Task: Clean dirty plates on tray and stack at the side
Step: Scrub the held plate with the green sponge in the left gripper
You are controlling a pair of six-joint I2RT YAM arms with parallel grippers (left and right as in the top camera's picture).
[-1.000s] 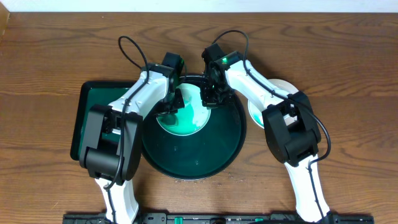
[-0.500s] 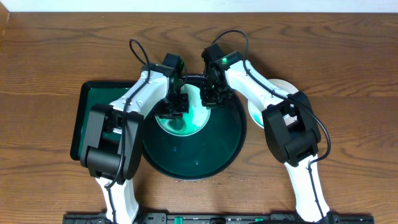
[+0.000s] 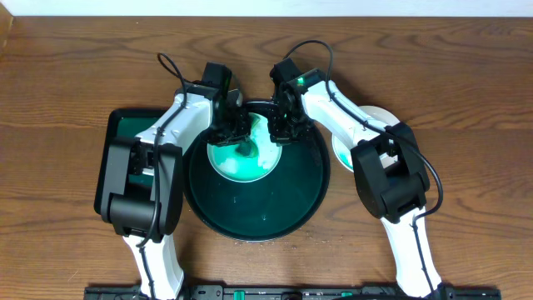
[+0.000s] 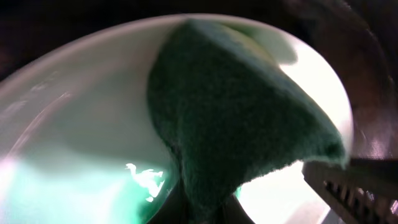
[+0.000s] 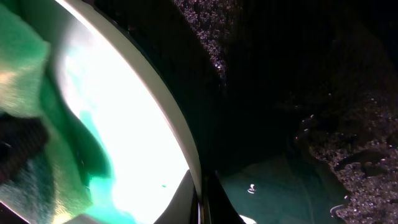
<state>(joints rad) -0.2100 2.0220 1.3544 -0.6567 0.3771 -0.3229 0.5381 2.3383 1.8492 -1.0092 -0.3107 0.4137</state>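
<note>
One pale-teal plate with a green smear lies in the far part of the round black tray. My left gripper is shut on a dark green sponge and presses it on the plate. My right gripper is shut on the plate's right rim, with one finger on each side of the rim. The sponge also shows at the left edge of the right wrist view. A white plate lies outside the tray on the right, mostly hidden under my right arm.
A rectangular dark green tray lies left of the round tray, partly under my left arm. The black tray floor is wet and speckled. Brown wooden table lies all around.
My left gripper has slid the sponge a little right and farther back across the plate, and the left arm has swung back. The right gripper has stayed on the rim.
</note>
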